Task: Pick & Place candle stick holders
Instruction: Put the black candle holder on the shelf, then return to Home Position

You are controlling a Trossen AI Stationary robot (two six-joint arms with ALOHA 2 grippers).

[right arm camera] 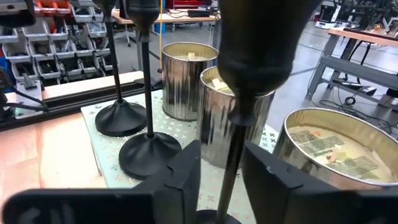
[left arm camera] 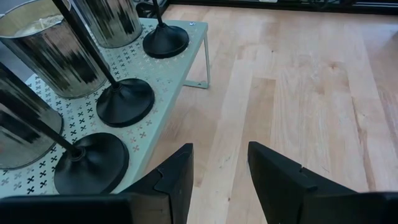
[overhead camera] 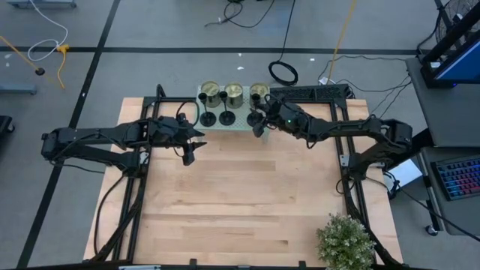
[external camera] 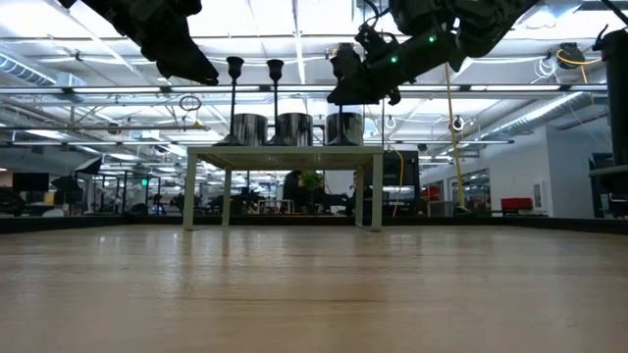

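Three black candle stick holders stand by their disc bases on a pale green perforated shelf [overhead camera: 238,123] at the table's far middle, in front of three metal tins [overhead camera: 234,91]. Two of the holders [overhead camera: 208,118] [overhead camera: 227,118] stand free. My right gripper [right arm camera: 221,155] is open at the right holder [overhead camera: 253,120], one finger on each side of its thin stem [right arm camera: 231,149], below the cup top [right arm camera: 261,43]. Its base [left arm camera: 166,40] is on the shelf. My left gripper [left arm camera: 221,168] is open and empty over bare wood just near of the shelf's left end. My right gripper comes level at the right holder's stem [right arm camera: 232,140], from the table's right and near side, fingers across the upright stem. The stem stands in the gap, close by one finger [right arm camera: 261,168]. I cannot tell whether it touches. The other finger is apart from it.
A potted green plant [overhead camera: 345,241] stands at the table's near right corner. The black frame rails [overhead camera: 142,187] run along the left and right sides. Bare wood [overhead camera: 240,195] lies between them.
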